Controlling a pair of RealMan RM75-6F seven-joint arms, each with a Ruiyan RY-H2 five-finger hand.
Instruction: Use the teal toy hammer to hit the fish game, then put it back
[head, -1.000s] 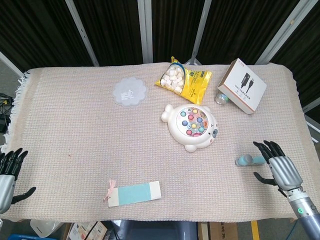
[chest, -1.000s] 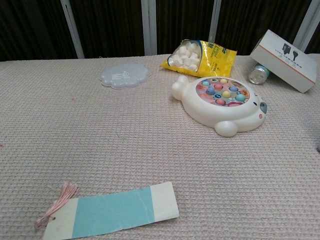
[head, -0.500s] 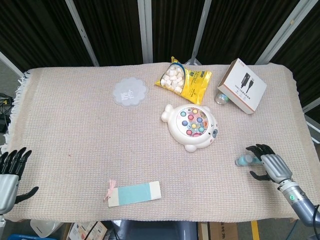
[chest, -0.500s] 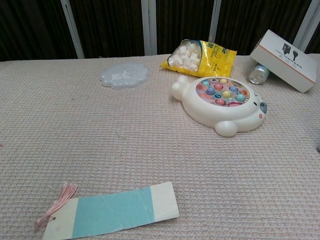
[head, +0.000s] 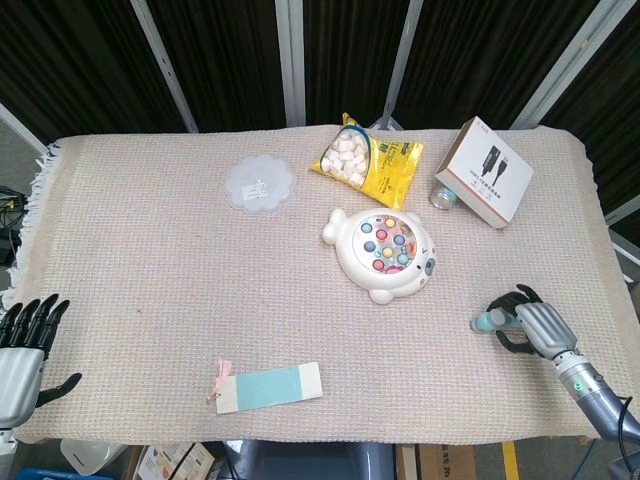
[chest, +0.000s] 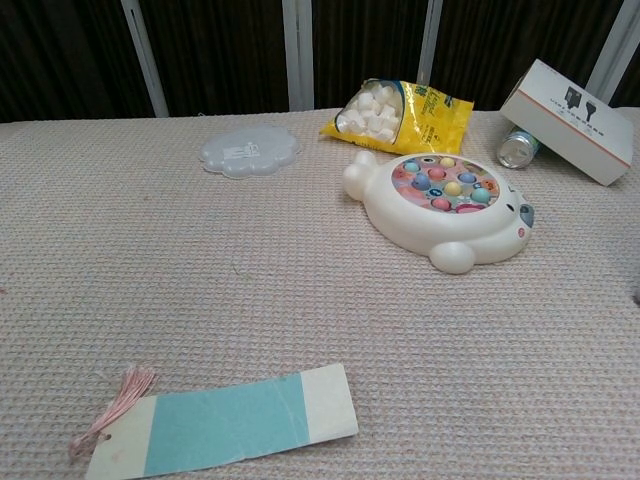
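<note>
Head view: teal toy hammer lies near the table's right edge, long axis roughly along the front edge; right hand curls around its handle end, grasping it; fish game sits up-left toward centre; left hand spread, empty, far off.

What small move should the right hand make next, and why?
Probably finish closing on the hammer and lift it. The right hand has its fingers curled round the handle, but the hammer lies on the cloth, right of and nearer than the fish game, which has not been hit.
</note>
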